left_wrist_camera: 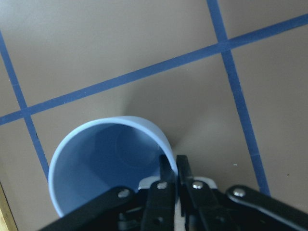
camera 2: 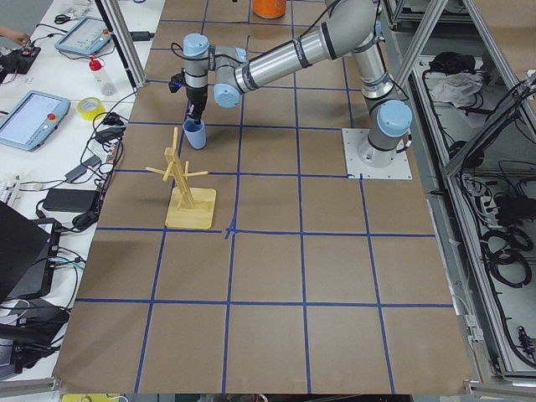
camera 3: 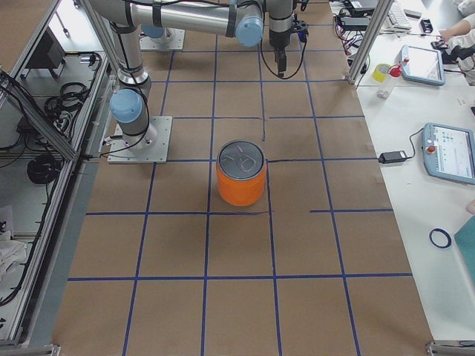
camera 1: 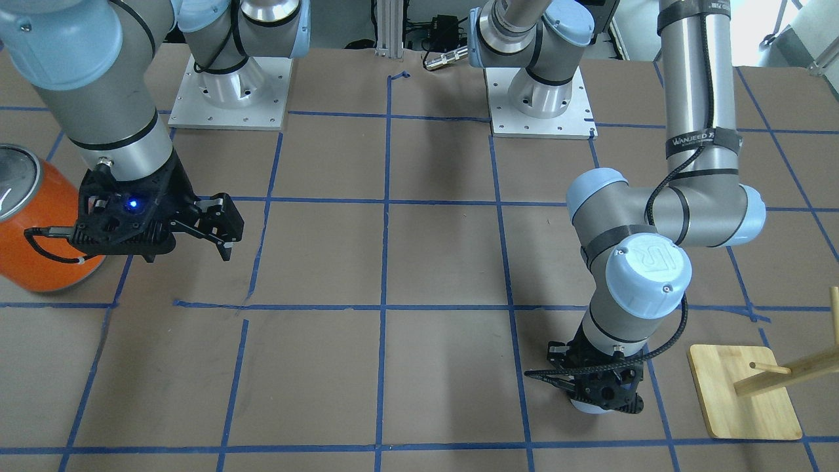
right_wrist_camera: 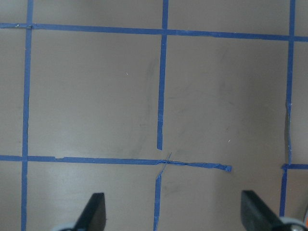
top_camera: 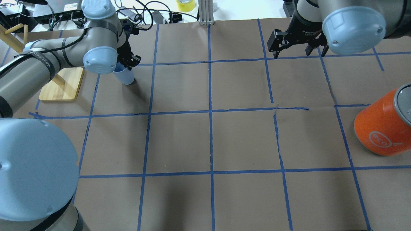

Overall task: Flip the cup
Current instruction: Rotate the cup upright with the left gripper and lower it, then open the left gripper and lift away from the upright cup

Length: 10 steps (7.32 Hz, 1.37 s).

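The cup [top_camera: 126, 76] is a small pale blue tumbler. It stands mouth up at the table's far left, next to the wooden rack. My left gripper [top_camera: 127, 63] comes down from above and is shut on the cup's rim. In the left wrist view the fingers [left_wrist_camera: 168, 169] pinch the wall of the cup [left_wrist_camera: 103, 161], one inside and one outside. Its base shows below the gripper in the front view [camera 1: 588, 408]. I cannot tell whether the base touches the table. My right gripper [top_camera: 297, 51] is open and empty, hovering over the far right of the table [right_wrist_camera: 173, 211].
A large orange can [top_camera: 382, 128] with a silver top stands at the right edge, also in the front view [camera 1: 33, 223] beside my right gripper [camera 1: 216, 229]. A wooden peg rack [top_camera: 61, 84] on a square base stands left of the cup. Blue tape lines grid the brown table.
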Tool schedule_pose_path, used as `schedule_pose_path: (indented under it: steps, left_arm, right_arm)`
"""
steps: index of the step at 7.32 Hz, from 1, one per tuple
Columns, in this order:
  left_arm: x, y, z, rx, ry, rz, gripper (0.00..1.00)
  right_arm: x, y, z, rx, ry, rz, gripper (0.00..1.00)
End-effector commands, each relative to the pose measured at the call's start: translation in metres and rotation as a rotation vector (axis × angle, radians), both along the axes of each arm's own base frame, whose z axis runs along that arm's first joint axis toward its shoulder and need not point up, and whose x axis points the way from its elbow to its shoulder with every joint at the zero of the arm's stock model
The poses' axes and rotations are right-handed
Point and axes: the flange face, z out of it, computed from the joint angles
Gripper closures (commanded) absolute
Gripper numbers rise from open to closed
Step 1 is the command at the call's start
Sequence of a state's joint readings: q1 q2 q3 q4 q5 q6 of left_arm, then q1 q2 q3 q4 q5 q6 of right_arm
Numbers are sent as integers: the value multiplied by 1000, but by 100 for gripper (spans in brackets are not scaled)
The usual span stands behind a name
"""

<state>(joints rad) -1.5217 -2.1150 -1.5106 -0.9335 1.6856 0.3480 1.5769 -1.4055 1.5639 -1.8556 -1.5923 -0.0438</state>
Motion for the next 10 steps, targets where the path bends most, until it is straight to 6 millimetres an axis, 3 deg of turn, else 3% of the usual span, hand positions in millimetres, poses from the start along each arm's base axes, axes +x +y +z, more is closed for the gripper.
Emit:
schedule_pose_path:
  steps: [1, 3, 6, 7, 8, 10]
  left_arm:
    - [0, 5, 25, 11, -1, 11, 0]
    - [-13, 21, 97, 83, 2, 28, 0]
    - [-21, 93, 207, 69, 15, 34, 0]
    - [-42, 116, 238, 28, 17, 26, 0]
    - [-64, 139, 254, 14, 15, 49, 0]
    - [-72, 156, 263, 6, 41, 114, 0]
  right_arm:
    - [0, 2, -5, 8, 2, 2, 0]
    - [0, 2, -5, 8, 0, 2, 0]
    - [0, 11, 6, 14, -1, 2, 0]
    - [0, 18, 13, 51, -3, 3, 0]
    - [0, 34, 27, 82, -2, 2, 0]
    - [1, 59, 46, 123, -14, 5, 0]
